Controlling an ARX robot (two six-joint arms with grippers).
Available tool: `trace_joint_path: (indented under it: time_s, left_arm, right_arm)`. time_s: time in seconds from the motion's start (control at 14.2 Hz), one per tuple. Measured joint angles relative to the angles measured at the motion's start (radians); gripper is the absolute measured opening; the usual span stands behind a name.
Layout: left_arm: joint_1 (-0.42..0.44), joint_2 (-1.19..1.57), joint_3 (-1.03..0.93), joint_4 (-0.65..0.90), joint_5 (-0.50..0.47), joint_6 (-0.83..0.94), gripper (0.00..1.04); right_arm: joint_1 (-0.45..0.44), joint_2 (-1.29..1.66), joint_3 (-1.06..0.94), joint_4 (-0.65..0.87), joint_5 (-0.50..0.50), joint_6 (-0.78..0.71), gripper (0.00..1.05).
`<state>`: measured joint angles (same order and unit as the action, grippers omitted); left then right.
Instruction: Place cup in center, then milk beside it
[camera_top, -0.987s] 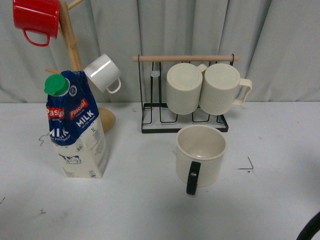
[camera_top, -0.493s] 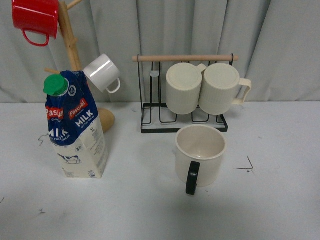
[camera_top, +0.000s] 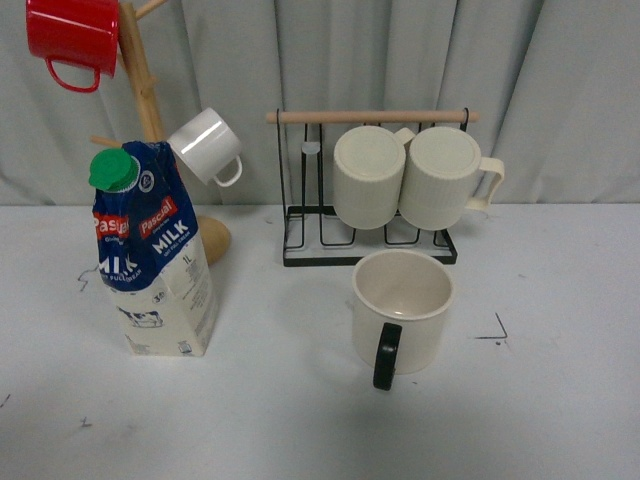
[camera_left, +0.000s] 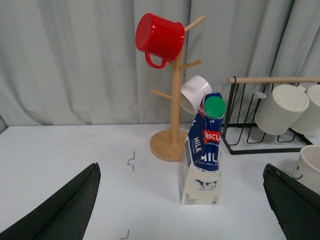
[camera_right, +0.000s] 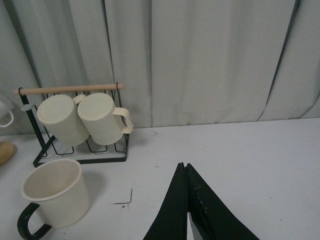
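Note:
The cup (camera_top: 402, 318), a wide cream mug with a black loop handle turned toward me, stands upright on the table in front of the wire rack. It also shows in the right wrist view (camera_right: 54, 197) and at the edge of the left wrist view (camera_left: 311, 167). The milk (camera_top: 152, 252), a blue and cream carton with a green cap, stands at the left beside the wooden mug tree; it also shows in the left wrist view (camera_left: 204, 152). My left gripper (camera_left: 182, 210) is open and empty, short of the milk. My right gripper (camera_right: 184, 167) is shut and empty, to the right of the cup. Neither gripper shows in the front view.
A wooden mug tree (camera_top: 150, 110) holds a red mug (camera_top: 72, 38) and a small white mug (camera_top: 207, 146). A black wire rack (camera_top: 370, 235) with a wooden bar holds two ribbed cream mugs (camera_top: 415, 186). Grey curtains hang behind. Small black marks lie on the table (camera_top: 495, 330).
A dark arm part at the front view's bottom right corner has gone out of view. The cup and the milk have stayed put.

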<state>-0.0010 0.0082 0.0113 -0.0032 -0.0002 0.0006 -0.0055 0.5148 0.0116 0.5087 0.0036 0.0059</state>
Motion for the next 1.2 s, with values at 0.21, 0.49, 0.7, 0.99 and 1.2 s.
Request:
trace_joint_path:
  time_s: [0.21,0.49,0.7,0.99,1.2]
  left_arm:
    - [0.0,0.0,0.0,0.0,0.0,0.0,0.98]
    - [0.0,0.0,0.0,0.0,0.0,0.0,0.98]
    - [0.0,0.0,0.0,0.0,0.0,0.0,0.98]
    - [0.0,0.0,0.0,0.0,-0.001,0.0,0.98]
    - [0.0,0.0,0.0,0.0,0.0,0.0,0.98]
  right_arm:
    - [0.0,-0.12,0.0,-0.114,0.0,0.0,0.02]
    - [0.0,-0.235,0.0,-0.228,0.0,0.0,0.02]
    - [0.0,-0.302,0.0,-0.293,0.0,0.0,0.02]
    - [0.0,-0.485,0.0,-0.518,-0.002,0.0,0.02]
    - [0.0,-0.51,0.0,-0.511,-0.003,0.0,0.02]
